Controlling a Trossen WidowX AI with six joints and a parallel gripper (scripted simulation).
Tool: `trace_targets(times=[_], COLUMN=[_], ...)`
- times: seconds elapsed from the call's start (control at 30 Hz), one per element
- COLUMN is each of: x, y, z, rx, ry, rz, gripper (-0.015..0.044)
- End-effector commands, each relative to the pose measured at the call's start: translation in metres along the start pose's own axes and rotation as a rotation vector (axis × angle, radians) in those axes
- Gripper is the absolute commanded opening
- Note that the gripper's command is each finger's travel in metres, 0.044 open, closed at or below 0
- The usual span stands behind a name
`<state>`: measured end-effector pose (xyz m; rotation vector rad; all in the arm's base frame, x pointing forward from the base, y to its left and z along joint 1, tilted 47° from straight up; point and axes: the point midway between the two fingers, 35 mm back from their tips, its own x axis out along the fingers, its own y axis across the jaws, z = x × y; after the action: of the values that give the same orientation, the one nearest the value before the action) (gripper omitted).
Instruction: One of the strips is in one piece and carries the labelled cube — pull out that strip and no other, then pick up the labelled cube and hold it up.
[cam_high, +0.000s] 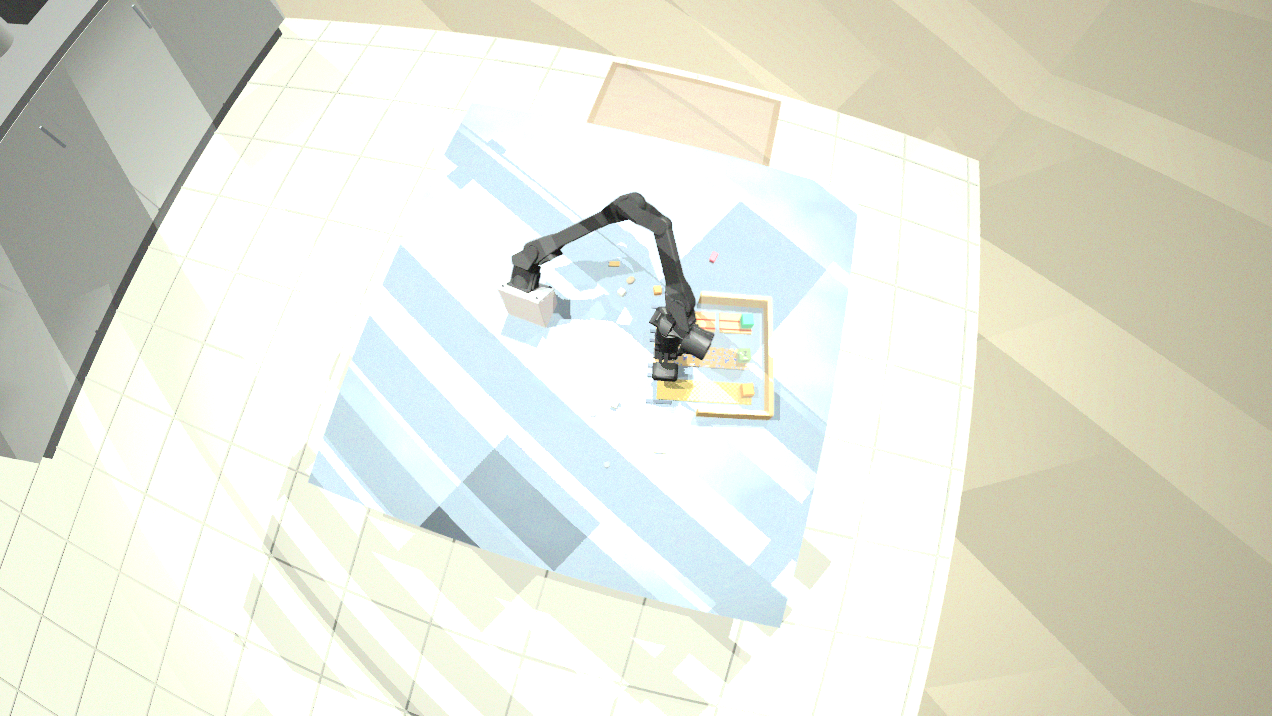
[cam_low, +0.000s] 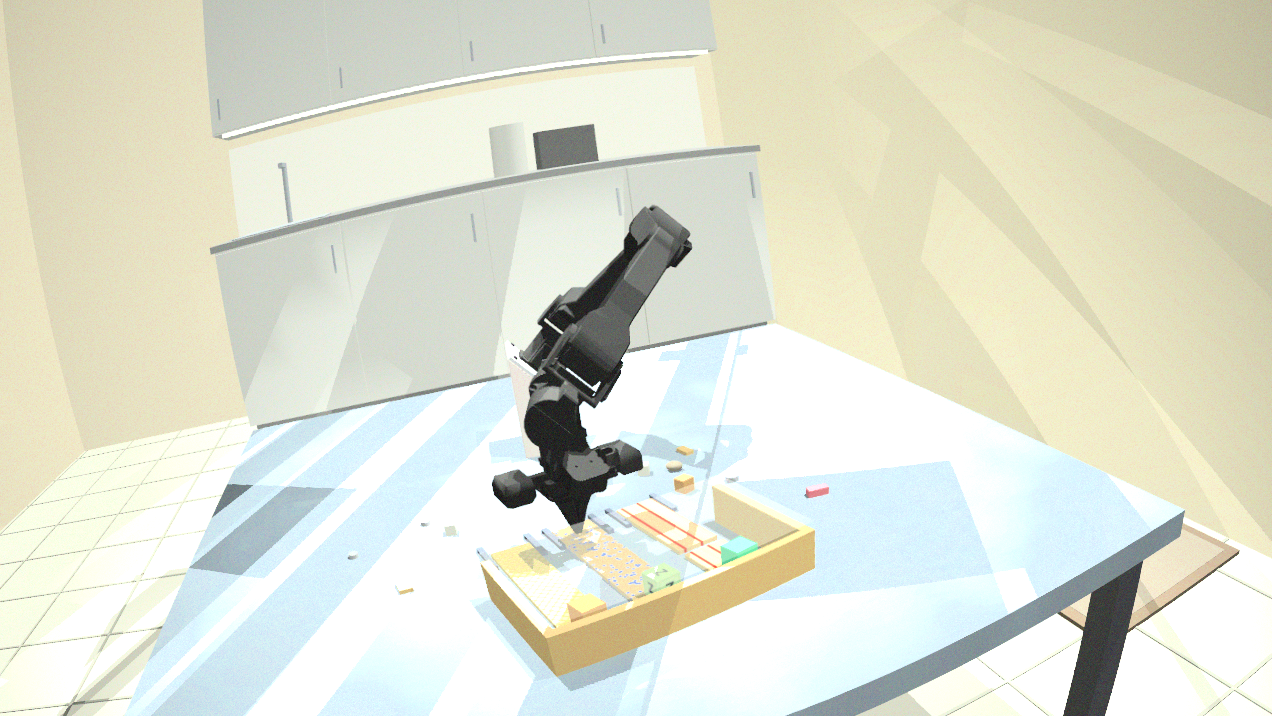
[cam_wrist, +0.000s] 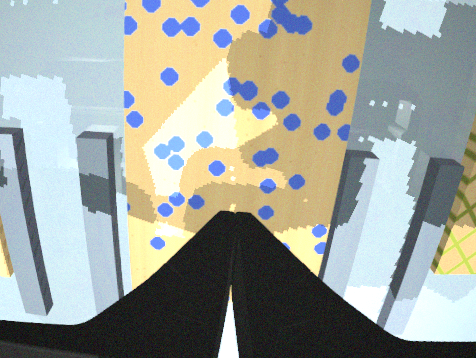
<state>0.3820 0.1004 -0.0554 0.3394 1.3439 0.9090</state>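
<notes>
My gripper (cam_low: 576, 522) (cam_wrist: 233, 226) is shut and empty, fingertips down over the near end of the blue-dotted strip (cam_low: 614, 563) (cam_wrist: 170, 107); whether they touch it I cannot tell. A pale green cube with a dark mark (cam_high: 745, 355) (cam_low: 661, 579) sits at that strip's far end. To one side lies a red-lined strip (cam_low: 660, 524) with a teal cube (cam_high: 746, 320) (cam_low: 738, 550); it seems to show a break before the cube. To the other lies a yellow cross-hatched strip (cam_high: 703, 391) (cam_wrist: 462, 252) with a yellow-orange cube (cam_high: 747, 390) (cam_low: 586, 606). Part of the dotted strip is hidden by the arm.
A low wooden-walled tray (cam_high: 770, 369) (cam_low: 685, 613) surrounds the strips' far ends. Grey guide bars (cam_wrist: 97, 210) (cam_wrist: 425, 240) flank the strips at the near side. An orange block (cam_high: 657, 289) (cam_low: 683, 482), a red block (cam_high: 712, 257) (cam_low: 816, 490) and several small bits lie outside.
</notes>
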Motion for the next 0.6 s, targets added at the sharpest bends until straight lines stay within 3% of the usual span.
trace_targets(times=[0.0,0.57], x=[0.0036,0.0047], y=[0.0014,0.0004], z=[0.0004,-0.0060], rx=[-0.002,-0.002], ry=[0.003,0.003], rz=[0.004,0.004], gripper=[0.0000,0.0000])
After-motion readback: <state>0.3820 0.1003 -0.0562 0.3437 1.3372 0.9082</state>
